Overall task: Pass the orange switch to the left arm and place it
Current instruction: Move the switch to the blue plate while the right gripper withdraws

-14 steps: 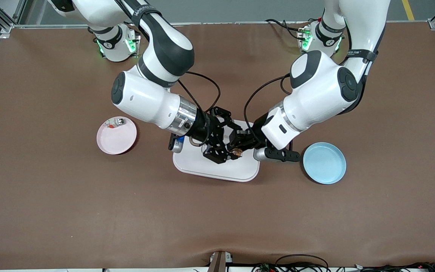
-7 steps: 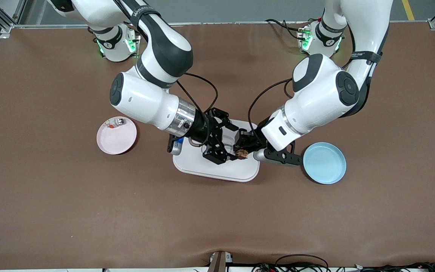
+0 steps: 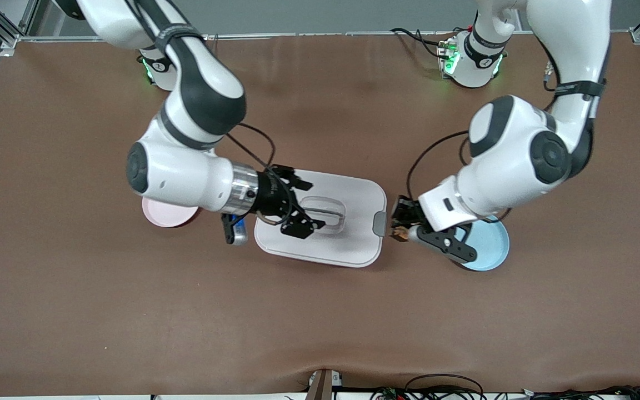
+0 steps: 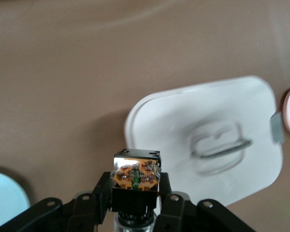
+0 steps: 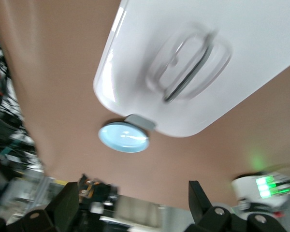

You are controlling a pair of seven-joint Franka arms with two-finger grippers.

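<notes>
The orange switch, a tiny black block with orange markings, is held in my left gripper above the table between the box and the blue plate. In the left wrist view the switch sits clamped between the black fingers. My right gripper is open and empty over the white box, beside its recessed clear handle. In the right wrist view the open gripper looks down on the box, with my left gripper and the switch farther off.
A blue plate lies toward the left arm's end of the box, partly under the left arm. A pink plate lies toward the right arm's end, mostly under the right arm. The box's grey latch faces the left gripper.
The two grippers were together over the box around the switch. The left gripper has moved off toward the blue plate with the switch. The right gripper has drawn back toward the pink plate.
</notes>
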